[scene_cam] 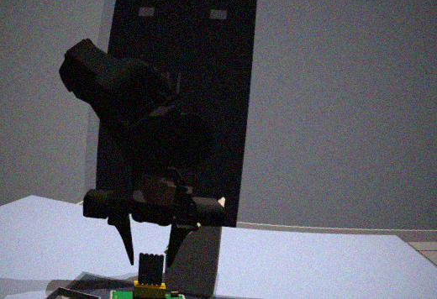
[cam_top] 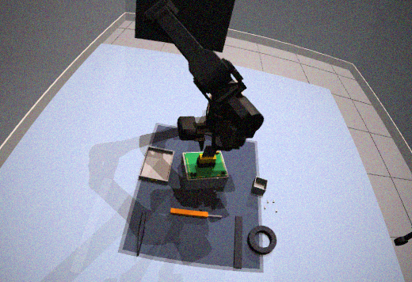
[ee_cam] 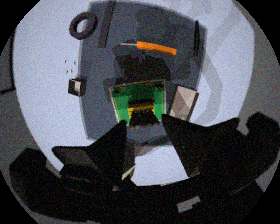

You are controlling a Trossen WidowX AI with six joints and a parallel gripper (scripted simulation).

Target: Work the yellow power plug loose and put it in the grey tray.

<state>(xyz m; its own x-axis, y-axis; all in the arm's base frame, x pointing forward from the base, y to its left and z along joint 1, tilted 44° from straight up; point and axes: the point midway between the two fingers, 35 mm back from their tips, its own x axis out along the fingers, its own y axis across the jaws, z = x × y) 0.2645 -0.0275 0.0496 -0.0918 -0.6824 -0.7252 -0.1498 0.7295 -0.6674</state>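
The yellow power plug [cam_top: 207,158] [scene_cam: 149,291] [ee_cam: 141,107] stands upright at the socket on the green circuit board [cam_top: 191,162] [scene_cam: 122,295] [ee_cam: 159,100], with black ribbed wires rising from its top. How deep it sits cannot be told. My gripper [cam_top: 207,149] [scene_cam: 150,264] [ee_cam: 143,119] is open. Its fingertips stand on either side of the black wires, with a gap on both sides in the exterior view, above the yellow body. The grey tray [cam_top: 152,168] [ee_cam: 183,103] lies beside the board, on its left in the top view, with nothing in it.
An orange-handled screwdriver [cam_top: 189,212] [ee_cam: 156,48] lies in front of the board. A small open box [cam_top: 260,186] [ee_cam: 76,86] stands to the right, near tiny bits. A dark bar [cam_top: 238,242] [ee_cam: 106,25], a black ring [cam_top: 250,239] and a thin black tool [cam_top: 140,234] lie farther forward.
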